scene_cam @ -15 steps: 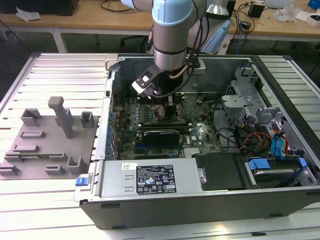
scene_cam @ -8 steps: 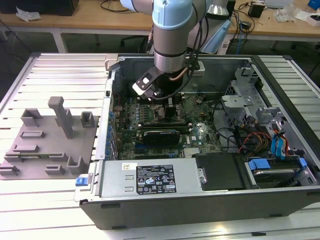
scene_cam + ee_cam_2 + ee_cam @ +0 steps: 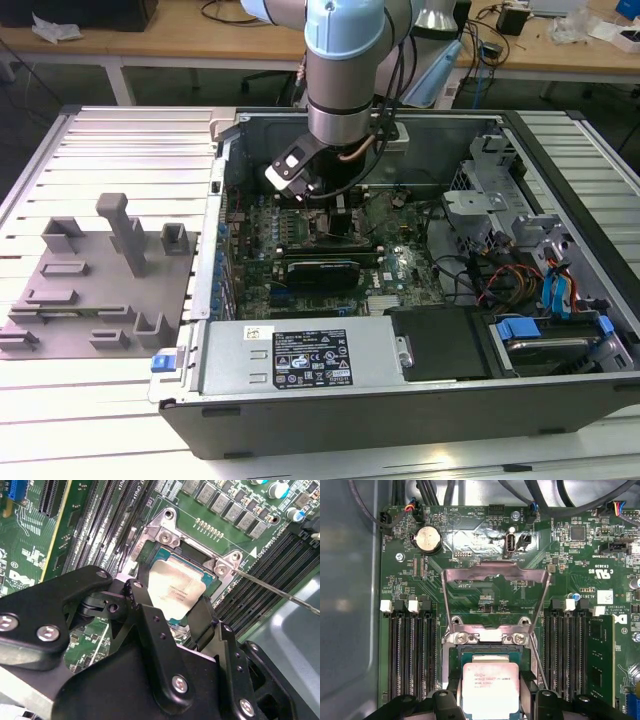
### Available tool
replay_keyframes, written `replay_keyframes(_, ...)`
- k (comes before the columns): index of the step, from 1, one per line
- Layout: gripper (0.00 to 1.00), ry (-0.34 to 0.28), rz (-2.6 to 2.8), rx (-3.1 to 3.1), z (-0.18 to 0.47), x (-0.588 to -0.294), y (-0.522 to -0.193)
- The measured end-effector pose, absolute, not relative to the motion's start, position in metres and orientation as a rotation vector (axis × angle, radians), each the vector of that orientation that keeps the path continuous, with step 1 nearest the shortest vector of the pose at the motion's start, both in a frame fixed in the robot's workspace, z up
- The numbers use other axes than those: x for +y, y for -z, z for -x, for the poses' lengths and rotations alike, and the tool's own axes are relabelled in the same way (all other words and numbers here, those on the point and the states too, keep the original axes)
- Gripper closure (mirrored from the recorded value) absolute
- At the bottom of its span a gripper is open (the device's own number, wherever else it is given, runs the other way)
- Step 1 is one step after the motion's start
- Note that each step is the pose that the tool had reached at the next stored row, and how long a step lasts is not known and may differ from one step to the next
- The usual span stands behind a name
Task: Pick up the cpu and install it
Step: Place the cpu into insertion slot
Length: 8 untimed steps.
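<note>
The cpu (image 3: 174,587) is a small square chip with a shiny silver top. It sits level at the open socket (image 3: 167,535) of the green motherboard (image 3: 300,225), and I cannot tell whether it rests in the socket or hovers just above it. My gripper (image 3: 170,605) straddles it, one black finger (image 3: 137,597) against each of two opposite edges. In the first wrist view the cpu (image 3: 490,682) lies between the same fingers (image 3: 447,700), below the flipped-open metal load plate (image 3: 495,580). In the exterior view the arm's wrist (image 3: 340,120) reaches down into the open computer case (image 3: 400,400).
Memory slots (image 3: 412,650) flank the socket on both sides. The thin socket lever (image 3: 272,589) sticks out beside it. A long black expansion card (image 3: 320,270) lies across the board. A grey holder plate (image 3: 90,290) sits outside the case at the exterior view's left.
</note>
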<state>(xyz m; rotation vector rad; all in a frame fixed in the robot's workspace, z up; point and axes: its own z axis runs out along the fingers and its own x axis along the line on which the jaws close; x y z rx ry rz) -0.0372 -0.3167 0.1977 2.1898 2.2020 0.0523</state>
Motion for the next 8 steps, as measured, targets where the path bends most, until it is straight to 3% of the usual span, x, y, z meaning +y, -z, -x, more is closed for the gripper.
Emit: replay_keyframes(8, 0.45, -0.053, -2.190, 2.202, 0.0356, -0.3166, -0.1973)
